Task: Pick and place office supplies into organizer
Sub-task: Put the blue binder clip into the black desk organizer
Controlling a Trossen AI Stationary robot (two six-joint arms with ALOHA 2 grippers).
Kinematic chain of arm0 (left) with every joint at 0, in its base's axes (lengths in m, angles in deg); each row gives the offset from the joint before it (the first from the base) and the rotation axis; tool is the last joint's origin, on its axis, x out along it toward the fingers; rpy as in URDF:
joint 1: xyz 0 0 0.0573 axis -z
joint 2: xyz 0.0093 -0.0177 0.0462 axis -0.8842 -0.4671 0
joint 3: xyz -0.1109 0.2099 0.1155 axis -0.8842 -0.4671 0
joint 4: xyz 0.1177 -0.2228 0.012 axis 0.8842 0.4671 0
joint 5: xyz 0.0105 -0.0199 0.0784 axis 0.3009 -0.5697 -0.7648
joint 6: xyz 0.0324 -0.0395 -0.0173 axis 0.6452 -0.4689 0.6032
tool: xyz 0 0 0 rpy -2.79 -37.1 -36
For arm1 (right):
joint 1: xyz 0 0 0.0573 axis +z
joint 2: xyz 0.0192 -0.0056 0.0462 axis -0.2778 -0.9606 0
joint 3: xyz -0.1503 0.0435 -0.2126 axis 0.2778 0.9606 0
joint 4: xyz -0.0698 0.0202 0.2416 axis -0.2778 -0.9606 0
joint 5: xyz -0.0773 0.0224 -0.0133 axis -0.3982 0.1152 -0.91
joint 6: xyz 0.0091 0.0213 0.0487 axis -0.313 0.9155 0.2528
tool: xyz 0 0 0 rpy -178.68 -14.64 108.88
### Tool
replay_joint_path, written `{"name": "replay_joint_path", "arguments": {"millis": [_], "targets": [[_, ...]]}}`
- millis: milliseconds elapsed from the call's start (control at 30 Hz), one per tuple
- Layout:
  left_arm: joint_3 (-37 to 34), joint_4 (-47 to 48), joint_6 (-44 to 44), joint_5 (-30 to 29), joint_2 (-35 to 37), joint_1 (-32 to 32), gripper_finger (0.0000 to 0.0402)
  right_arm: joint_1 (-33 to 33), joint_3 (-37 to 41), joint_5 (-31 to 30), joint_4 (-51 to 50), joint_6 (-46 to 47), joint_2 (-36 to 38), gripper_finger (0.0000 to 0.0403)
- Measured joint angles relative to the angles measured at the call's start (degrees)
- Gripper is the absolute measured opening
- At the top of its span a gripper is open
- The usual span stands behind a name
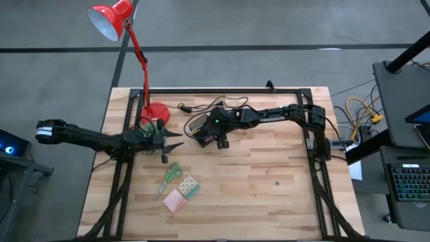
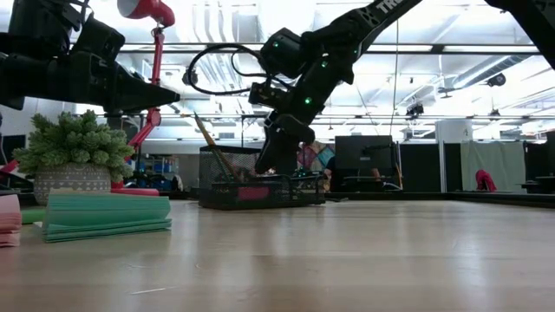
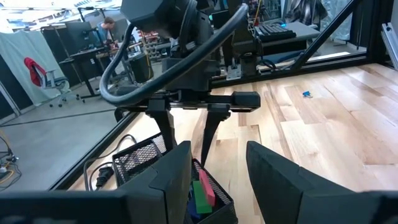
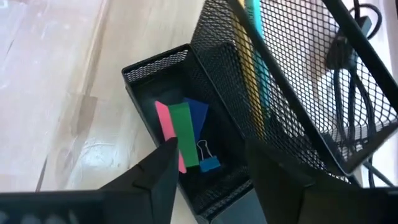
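The black mesh organizer [image 1: 197, 124] stands on the table near the far edge, and also shows in the low view [image 2: 260, 189]. Its low compartment [image 4: 163, 93] holds pink, green and blue strips and a small blue clip [image 4: 209, 163]. Its tall part holds a yellow pencil and a teal pen [image 4: 255, 37]. My right gripper [image 4: 214, 168] is open and empty, with its fingers [image 3: 208, 134] pointing down just over the low compartment. My left gripper [image 1: 176, 145] hovers left of the organizer, open and empty, pointing at it. Green-handled scissors [image 1: 170, 176], a patterned block [image 1: 189, 185] and a pink pad [image 1: 175, 200] lie nearer the near edge.
A red desk lamp stands with its round base [image 1: 156, 112] at the far left. A small potted plant [image 1: 150, 128] sits beside my left gripper. A black cable [image 1: 201, 106] curls behind the organizer. A tiny blue piece [image 1: 275, 181] lies on the bare wood on the right half.
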Motion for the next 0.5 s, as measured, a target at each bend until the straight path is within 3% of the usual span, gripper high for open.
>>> {"name": "replay_joint_path", "arguments": {"millis": [500], "targets": [[0.00,0.02,0.00,0.00,-0.02,0.00,0.0142,0.17,-2.14,0.07,-2.13,6.75,0.09,0.0182]]}}
